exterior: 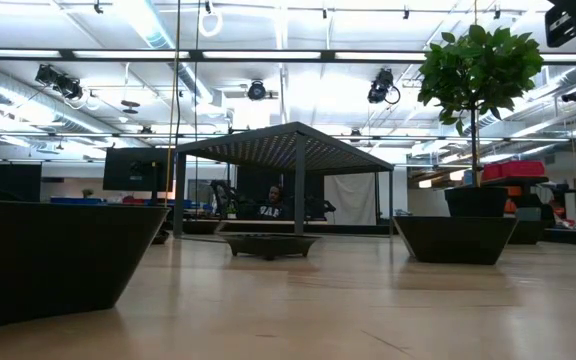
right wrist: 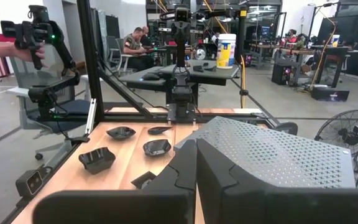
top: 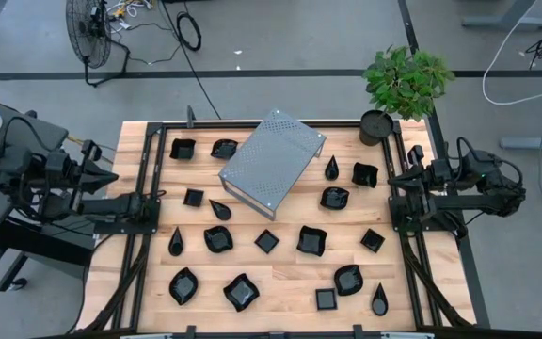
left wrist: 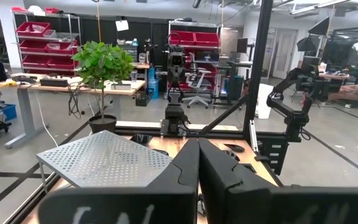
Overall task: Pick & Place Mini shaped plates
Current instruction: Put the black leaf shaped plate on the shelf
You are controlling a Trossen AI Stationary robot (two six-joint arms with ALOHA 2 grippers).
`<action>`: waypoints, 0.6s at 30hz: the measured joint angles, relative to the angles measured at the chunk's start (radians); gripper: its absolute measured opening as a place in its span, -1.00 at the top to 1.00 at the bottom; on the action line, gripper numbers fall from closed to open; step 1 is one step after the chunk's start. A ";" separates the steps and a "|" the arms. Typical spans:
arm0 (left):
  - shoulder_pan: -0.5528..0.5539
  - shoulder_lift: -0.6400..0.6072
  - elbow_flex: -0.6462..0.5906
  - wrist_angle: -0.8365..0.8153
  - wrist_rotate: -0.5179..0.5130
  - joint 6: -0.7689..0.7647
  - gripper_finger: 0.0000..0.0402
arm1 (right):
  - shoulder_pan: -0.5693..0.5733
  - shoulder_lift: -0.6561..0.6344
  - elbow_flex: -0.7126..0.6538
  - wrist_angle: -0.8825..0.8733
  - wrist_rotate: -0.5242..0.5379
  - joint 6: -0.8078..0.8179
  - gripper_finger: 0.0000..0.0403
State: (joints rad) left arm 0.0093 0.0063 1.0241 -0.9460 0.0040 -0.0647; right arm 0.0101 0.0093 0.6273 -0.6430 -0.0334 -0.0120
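While both arms are parked at the table's side rails, the wooden table (top: 280, 282) between them is left open. The left gripper (left wrist: 197, 163) and right gripper (right wrist: 196, 163) are seen with fingers pressed together, nothing held. The mini shaped plates (top: 241, 292), glossy black teardrops, squares and wavy-rimmed forms, are scattered well apart across the table. A perforated grey metal box (top: 272, 159) is set tilted near the far edge, beside a potted plant (top: 376, 126).
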 joint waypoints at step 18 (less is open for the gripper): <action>0.000 0.000 0.000 0.019 -0.003 -0.002 0.97 | 0.000 0.000 -0.001 0.174 0.000 0.077 0.96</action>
State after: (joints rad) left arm 0.0093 0.0063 1.0237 -0.9268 0.0010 -0.0669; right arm 0.0103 0.0093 0.6262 -0.4693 -0.0338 0.0654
